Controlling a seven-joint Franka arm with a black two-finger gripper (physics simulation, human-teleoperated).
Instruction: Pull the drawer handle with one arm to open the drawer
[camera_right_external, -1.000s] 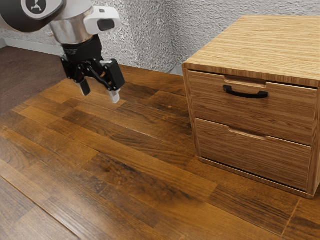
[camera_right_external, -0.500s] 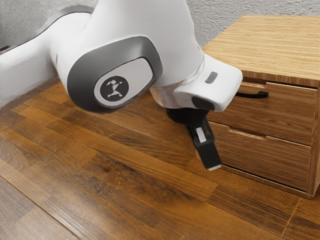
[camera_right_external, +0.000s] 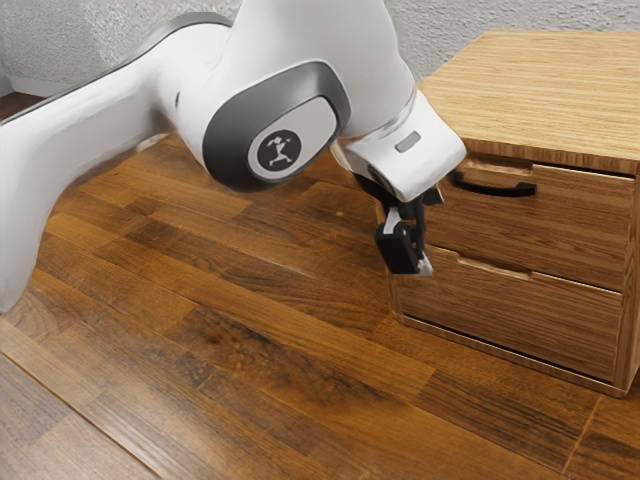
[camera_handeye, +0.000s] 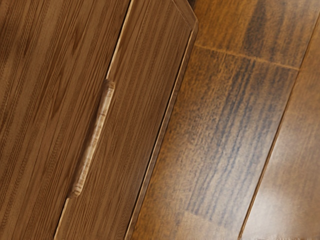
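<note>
The end effector (camera_right_external: 405, 248) has lifted since half a second ago and now hangs at the front corner of the cabinet (camera_right_external: 540, 90), below the drawer handle (camera_right_external: 490, 187). It points downward. Whether it is wide or narrow cannot be told.

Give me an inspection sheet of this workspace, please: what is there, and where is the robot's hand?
Surface: dark wooden planks.
Job's things: wooden cabinet; its top drawer looks shut, with the black handle untouched; the lower drawer also looks shut.
Clutter: nothing seen.
Grippers: gripper points down at the cabinet's front corner, lower than the handle and not on it.
Cables: nothing seen.
Surroundings: rough grey wall behind.
</note>
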